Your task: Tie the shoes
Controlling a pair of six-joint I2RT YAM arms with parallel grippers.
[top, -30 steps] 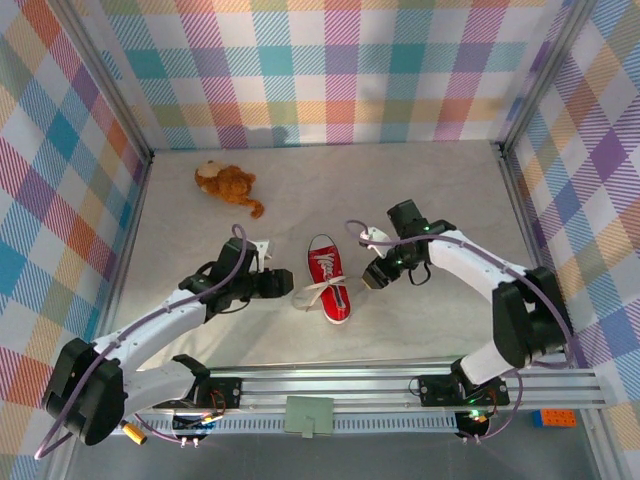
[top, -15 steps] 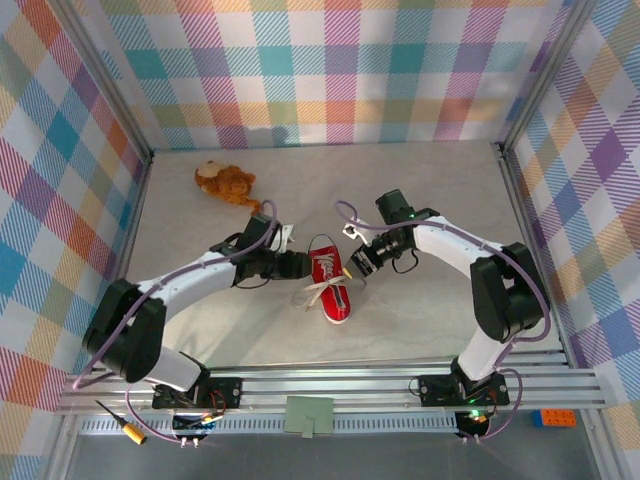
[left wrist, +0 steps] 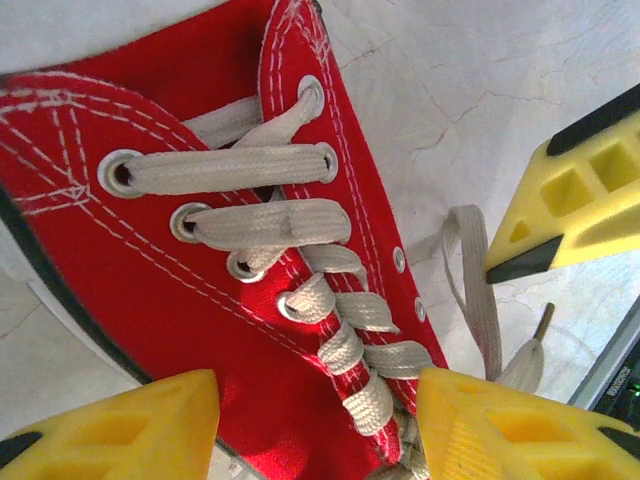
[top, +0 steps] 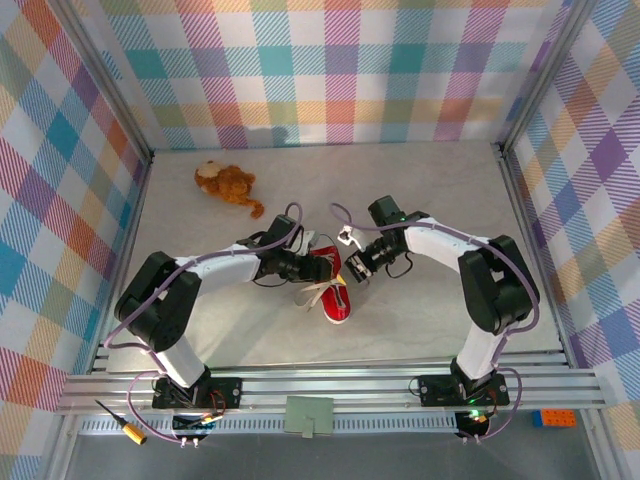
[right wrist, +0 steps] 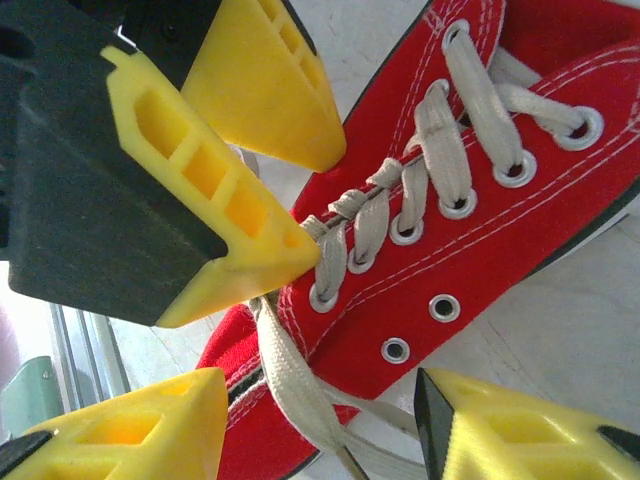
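The red sneaker lies mid-table, toe toward the arms, with its white laces loose at the left. My left gripper is open over the laced upper. Close up, my left gripper has its yellow fingers either side of the laces, one tip against the lowest crossings. My right gripper is open at the shoe's right side. From the wrist, my right gripper straddles a loose lace beside the shoe, nothing pinched.
A brown plush toy lies at the back left. Plaid walls close in the table on three sides. The metal rail carrying the arm bases runs along the near edge. The two grippers stand almost fingertip to fingertip over the shoe.
Both grippers have moved inward onto the shoe, the left from the left and the right from the right. The shoe has stayed in place.
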